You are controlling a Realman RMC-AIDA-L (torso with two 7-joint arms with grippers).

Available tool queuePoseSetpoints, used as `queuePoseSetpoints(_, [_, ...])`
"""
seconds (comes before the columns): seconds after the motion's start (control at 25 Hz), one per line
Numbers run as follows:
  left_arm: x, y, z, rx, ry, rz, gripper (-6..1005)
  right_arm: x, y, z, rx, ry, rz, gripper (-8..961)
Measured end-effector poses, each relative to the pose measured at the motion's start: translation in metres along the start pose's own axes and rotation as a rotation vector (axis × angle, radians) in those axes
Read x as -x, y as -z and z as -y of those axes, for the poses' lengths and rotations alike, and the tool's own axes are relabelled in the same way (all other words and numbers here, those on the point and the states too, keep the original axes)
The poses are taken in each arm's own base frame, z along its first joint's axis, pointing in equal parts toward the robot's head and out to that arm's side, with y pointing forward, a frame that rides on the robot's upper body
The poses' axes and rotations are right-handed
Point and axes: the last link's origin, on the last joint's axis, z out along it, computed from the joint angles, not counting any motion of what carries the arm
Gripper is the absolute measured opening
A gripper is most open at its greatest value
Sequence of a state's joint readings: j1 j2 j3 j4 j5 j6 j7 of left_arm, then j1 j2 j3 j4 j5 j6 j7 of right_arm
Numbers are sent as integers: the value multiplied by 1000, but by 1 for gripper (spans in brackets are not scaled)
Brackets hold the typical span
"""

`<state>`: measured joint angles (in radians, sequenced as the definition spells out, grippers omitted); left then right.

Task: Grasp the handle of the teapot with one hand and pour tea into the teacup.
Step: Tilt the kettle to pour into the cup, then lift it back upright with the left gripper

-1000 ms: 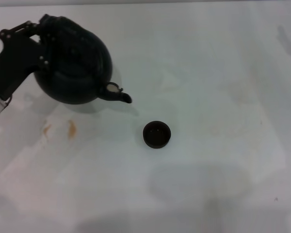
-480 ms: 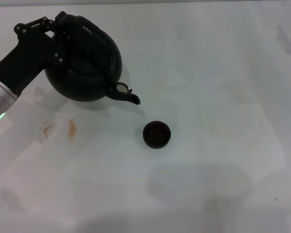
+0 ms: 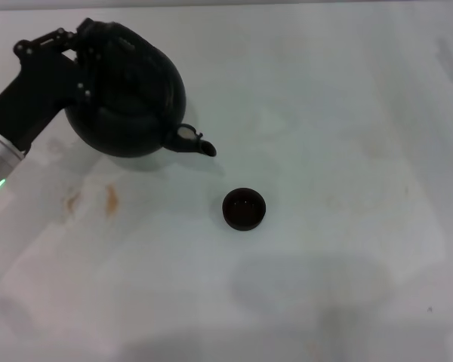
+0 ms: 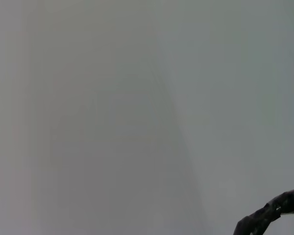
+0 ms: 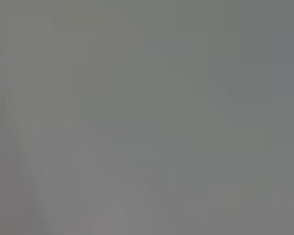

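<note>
At the far left of the white table [image 3: 347, 113], the left gripper [image 3: 81, 54] stays clenched on the arched handle of the teapot [image 3: 132, 98], which has drawn slightly back to the left since half a second ago, its stubby spout now a little farther from the teacup [image 3: 244, 209]. No writing can be read anywhere. Pot and cup are round, dark and matte, the gripper black and angular on a silver wrist; two orange-brown stains [image 3: 111, 200] mark the tabletop.

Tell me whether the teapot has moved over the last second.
Yes. The teapot, held by the left gripper, has shifted right, its spout closer to the stationary teacup.
</note>
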<state>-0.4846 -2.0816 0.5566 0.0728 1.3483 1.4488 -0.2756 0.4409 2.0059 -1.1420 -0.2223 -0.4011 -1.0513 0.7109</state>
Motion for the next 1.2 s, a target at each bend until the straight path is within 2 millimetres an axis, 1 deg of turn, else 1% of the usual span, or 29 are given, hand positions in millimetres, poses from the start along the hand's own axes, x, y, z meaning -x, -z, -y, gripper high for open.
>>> queuePoseSetpoints(0.2, [-1, 3, -2, 20, -2, -5, 130, 2, -2, 6, -43, -16, 4, 814])
queuePoseSetpoints(0.48, [2, 10, -7, 49, -12, 11, 131, 3, 0, 9, -62, -32, 23, 813])
queuePoseSetpoints(0.68, [4, 11, -7, 52, -21, 19, 131, 6, 3, 13, -91, -57, 52, 813])
queuePoseSetpoints(0.84, [3, 4, -7, 62, -75, 19, 131, 9, 1, 13, -90, -63, 72, 813])
queuePoseSetpoints(1.08, [-2, -9, -8, 104, -99, 3, 130, 13, 1, 10, -71, -63, 96, 812])
queuePoseSetpoints(1.2, [-3, -11, -10, 125, -110, 1, 130, 13, 3, 12, -75, -64, 98, 814])
